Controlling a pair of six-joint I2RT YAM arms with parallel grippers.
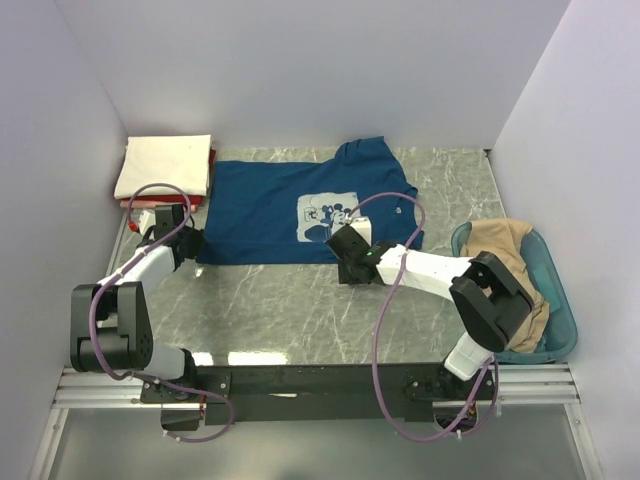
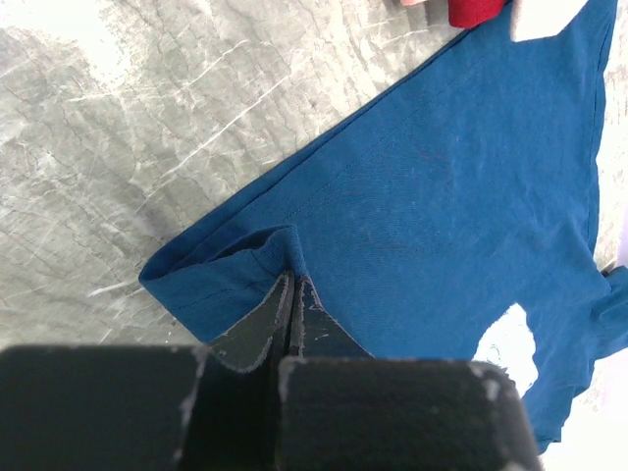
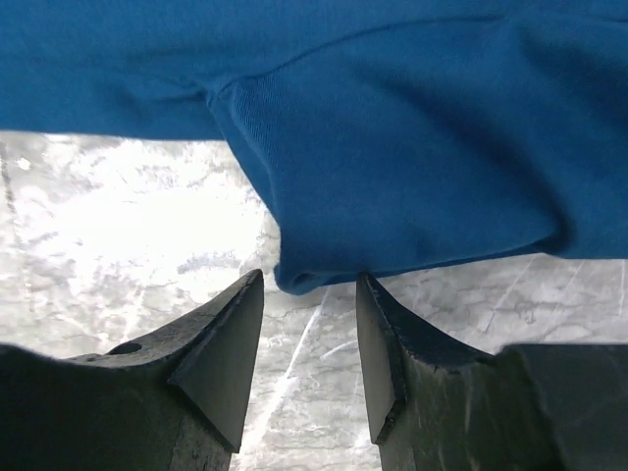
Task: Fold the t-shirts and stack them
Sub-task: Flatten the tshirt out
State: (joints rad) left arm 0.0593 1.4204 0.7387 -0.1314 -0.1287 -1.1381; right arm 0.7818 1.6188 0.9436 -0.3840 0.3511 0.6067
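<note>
On the grey marbled counter [image 1: 300, 310], dark blue cloth t-shirt [image 1: 260, 205], left jaws pinching its hem, right jaws spread beside its edge.

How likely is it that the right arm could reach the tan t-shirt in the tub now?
Probably yes: the right gripper stands open and empty, with nothing between it and the tan t-shirt in the teal tub.
</note>
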